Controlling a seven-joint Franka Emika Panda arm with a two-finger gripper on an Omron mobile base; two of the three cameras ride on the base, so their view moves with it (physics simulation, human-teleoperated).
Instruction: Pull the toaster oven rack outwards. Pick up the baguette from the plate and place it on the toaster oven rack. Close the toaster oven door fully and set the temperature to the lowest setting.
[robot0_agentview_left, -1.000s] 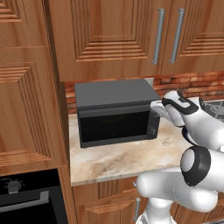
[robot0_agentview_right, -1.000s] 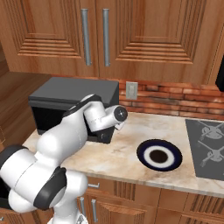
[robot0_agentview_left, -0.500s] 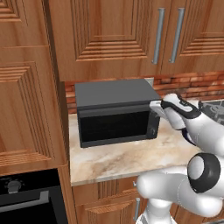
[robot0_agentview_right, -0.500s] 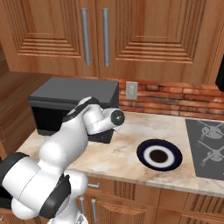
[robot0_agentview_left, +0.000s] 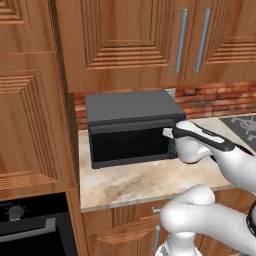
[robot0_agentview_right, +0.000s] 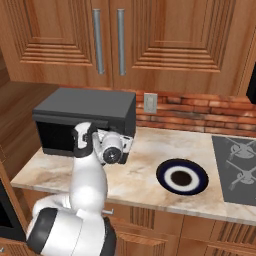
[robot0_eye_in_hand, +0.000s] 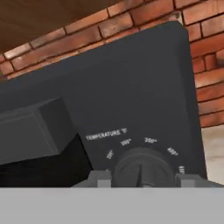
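**Gripper at the temperature knob, toaster oven door shut**

Left base view: the toaster oven (robot0_agentview_left: 131, 127) is sitting at centre frame on the marble counter (robot0_agentview_left: 130, 182), its door (robot0_agentview_left: 131, 142) lying flush and closed. The gripper (robot0_agentview_left: 169, 133) is pressing in at the oven's right front edge, where the control strip runs. The fingers are hiding behind the white hand, so their spread cannot be read here.

Right base view: the plate (robot0_agentview_right: 182, 176) is resting at centre right on the counter, dark centre bare, no baguette on it. The arm is crossing in front of the oven's right end and covering the controls. The stove top (robot0_agentview_right: 235, 167) is showing at the right edge.

Hand view: the temperature knob (robot0_eye_in_hand: 141, 169) is sitting at bottom centre, with the two fingertips (robot0_eye_in_hand: 99, 179) standing either side of it. The jaws are standing partly apart; whether the pads are actually touching the knob I cannot tell, since the bottom band is cutting the contact off.

Risks, as judgement: the pads may be slipping round the knob without turning it if the grip is loose; turning the wrong way would be raising the setting. The dial figures are blurred and the lowest mark is cut off. The rack and baguette are presumably lying behind the dark window, unseen.
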